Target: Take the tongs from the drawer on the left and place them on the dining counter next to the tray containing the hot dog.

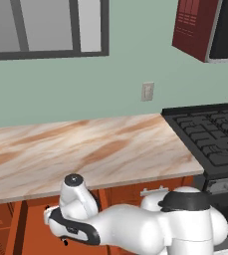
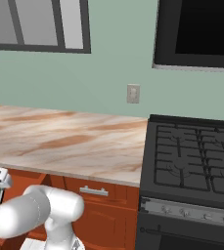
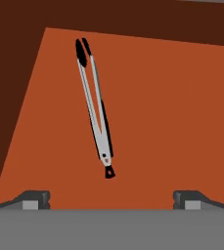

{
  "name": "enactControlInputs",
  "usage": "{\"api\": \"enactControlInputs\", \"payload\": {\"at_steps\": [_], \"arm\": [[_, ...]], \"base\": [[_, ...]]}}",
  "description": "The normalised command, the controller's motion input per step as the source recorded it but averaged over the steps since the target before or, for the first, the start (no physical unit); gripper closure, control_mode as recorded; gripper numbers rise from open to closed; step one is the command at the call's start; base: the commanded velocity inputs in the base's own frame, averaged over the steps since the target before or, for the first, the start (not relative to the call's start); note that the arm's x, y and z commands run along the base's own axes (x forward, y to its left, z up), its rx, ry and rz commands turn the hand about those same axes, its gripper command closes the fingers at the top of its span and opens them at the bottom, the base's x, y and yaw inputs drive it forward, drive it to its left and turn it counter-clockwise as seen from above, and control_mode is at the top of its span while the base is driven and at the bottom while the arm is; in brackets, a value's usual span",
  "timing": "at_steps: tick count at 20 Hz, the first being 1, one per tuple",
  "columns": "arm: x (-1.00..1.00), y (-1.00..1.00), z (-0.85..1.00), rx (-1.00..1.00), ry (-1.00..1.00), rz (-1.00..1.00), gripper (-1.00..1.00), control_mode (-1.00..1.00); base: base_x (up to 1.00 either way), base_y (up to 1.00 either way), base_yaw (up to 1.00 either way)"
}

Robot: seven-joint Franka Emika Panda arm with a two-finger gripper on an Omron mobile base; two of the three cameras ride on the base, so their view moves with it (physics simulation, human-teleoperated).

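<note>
Tongs (image 3: 96, 107), slim silver metal with black tips, lie on the drawer's (image 3: 172, 122) smooth red-brown floor. My gripper (image 3: 111, 199) hangs wide open, holding nothing. Its depth, I can't quite judge.

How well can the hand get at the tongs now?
Probably well. The tongs lie alone on the bare floor of the open drawer, below the open hand, with nothing between them.

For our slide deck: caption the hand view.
Open pincer above tongs lying in the open drawer.
</note>
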Motion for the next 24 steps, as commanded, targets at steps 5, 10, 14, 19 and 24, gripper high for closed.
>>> {"api": "enactControlInputs", "payload": {"at_steps": [5,10,14,19,24], "arm": [[0.15,0.04,-0.19,0.00,0.00,-0.01,-1.00,-1.00],[0.02,0.04,-0.26,0.00,0.01,0.00,-1.00,-1.00],[0.00,0.10,-0.30,0.00,0.01,0.00,-1.00,-1.00],[0.00,0.16,-0.33,0.00,0.00,0.00,-1.00,-1.00],[0.00,0.11,-0.22,0.00,0.02,0.00,-1.00,-1.00]], "base": [[0.00,0.00,0.00],[0.00,0.00,0.00],[0.00,0.00,0.00],[0.00,0.00,0.00],[0.00,0.00,0.00]]}}
